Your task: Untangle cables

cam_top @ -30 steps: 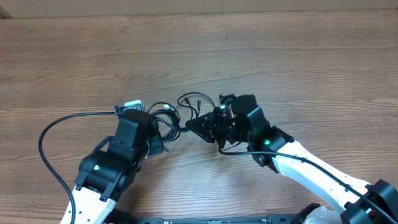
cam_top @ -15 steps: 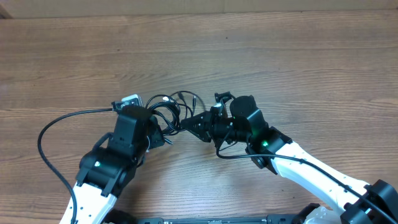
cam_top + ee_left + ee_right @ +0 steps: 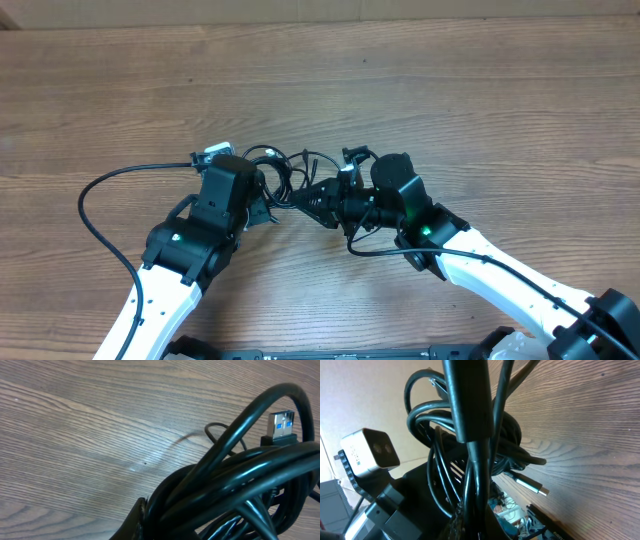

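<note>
Over on the left, the left gripper (image 3: 262, 203) is squeezed almost fully closed. The cables (image 3: 278, 170) are bunched right against its fingertips. On its wrist camera the glossy black loops (image 3: 240, 485) pile straight out from the fingers, so it has a grip on the bundle. The exact pinch point is buried under the strands. A USB plug (image 3: 281, 425) with a blue insert stands up above the loops, past the fingertips.

In the middle, the tangle is one tight knot held up above the wooden table (image 3: 450, 90), caught between the two sets of fingertips.

On the right, the right gripper (image 3: 308, 197) is closed all the way. Its wrist camera shows one thick strand (image 3: 470, 435) rising straight out from between its fingers. The coil is wrapped around that strand just beyond the tips. A silver plug (image 3: 531, 486) pokes out to the side of the coil.
</note>
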Robot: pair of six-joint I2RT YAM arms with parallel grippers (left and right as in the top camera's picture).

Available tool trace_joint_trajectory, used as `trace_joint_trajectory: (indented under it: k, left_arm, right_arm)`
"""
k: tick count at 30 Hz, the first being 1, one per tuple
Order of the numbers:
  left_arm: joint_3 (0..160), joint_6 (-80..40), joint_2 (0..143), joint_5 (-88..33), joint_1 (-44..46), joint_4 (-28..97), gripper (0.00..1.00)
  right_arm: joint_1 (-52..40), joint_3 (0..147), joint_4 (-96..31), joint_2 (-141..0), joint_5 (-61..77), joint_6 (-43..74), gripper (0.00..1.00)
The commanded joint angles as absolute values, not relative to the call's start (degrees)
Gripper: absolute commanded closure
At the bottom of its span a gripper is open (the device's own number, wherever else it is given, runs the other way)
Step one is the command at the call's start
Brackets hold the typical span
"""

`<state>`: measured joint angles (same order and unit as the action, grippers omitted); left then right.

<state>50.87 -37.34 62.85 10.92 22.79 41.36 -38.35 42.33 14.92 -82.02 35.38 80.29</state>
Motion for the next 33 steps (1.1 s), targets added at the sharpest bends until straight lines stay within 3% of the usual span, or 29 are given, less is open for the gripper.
trace_joint_trajectory:
  k: [1,8,21,33]
  left_arm:
    - [52.6,-35.6,62.8,4.5,22.9,40.3,0.96]
    - [52.6,-32.1,62.8,-9.6,22.9,38.2,0.96]
    - [52.6,-29.5,62.9,-25.4,22.9,37.8,0.96]
    - [52.6,-26.1,62.9,-33.1,22.9,37.0,0.96]
  right_arm:
    - [-39.3,43.1,15.2,-81.9,34.8,79.4,0.96]
    - [-39.3,43.1,15.2,-81.9,33.2,79.4,0.96]
    - [-39.3,43.1,14.9,-81.9,26.3,78.9,0.96]
    - [-39.3,43.1,8.2,-81.9,17.3,76.0,0.96]
